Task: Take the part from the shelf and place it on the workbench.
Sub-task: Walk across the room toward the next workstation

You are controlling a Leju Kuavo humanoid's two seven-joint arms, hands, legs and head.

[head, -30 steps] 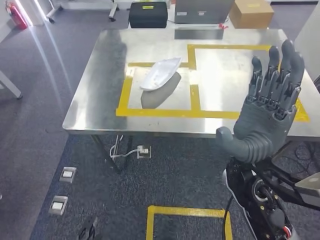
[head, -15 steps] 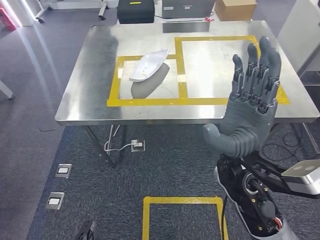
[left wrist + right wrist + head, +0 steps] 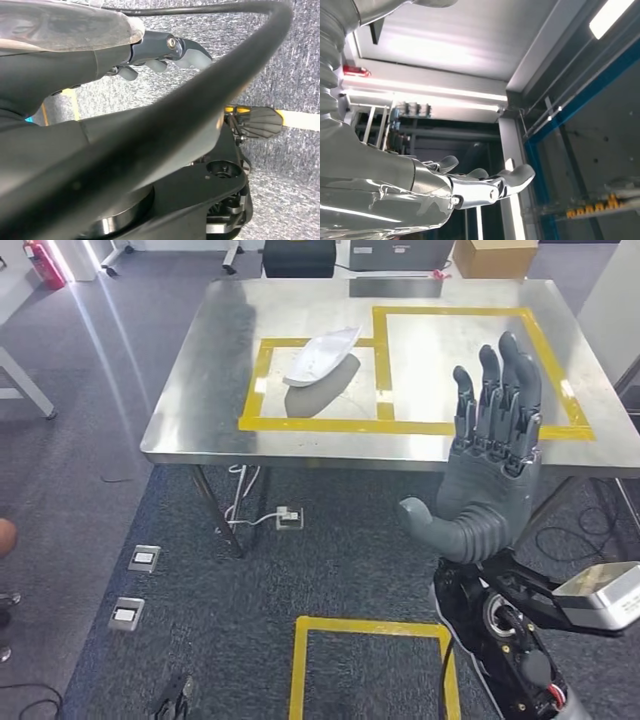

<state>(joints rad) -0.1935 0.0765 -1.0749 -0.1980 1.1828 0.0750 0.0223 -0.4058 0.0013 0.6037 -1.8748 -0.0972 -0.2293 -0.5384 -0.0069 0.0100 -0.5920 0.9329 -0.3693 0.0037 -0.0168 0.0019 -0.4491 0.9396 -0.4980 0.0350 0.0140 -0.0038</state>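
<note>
The white curved part [image 3: 323, 356] lies on the steel workbench [image 3: 211, 390], inside the left yellow-taped rectangle [image 3: 317, 425]. My right hand [image 3: 487, 465] is raised in front of the bench's near edge, to the right of the part and well apart from it. Its palm faces up, its fingers are extended, and it holds nothing. The right wrist view shows the same hand [image 3: 486, 187] stretched out against a ceiling. In the left wrist view my left hand [image 3: 170, 50] hangs over the grey carpet with its fingers loosely extended and nothing in them.
A black case [image 3: 298, 258] and a cardboard box [image 3: 494, 255] stand beyond the bench's far edge. A yellow taped square [image 3: 370, 625] and floor sockets [image 3: 143, 558] mark the carpet. Part of a person [image 3: 6, 537] shows at the left edge.
The whole picture has shifted, so the camera moved. The part stays where it lay on the bench. My right hand remains open and sits slightly lower in the picture.
</note>
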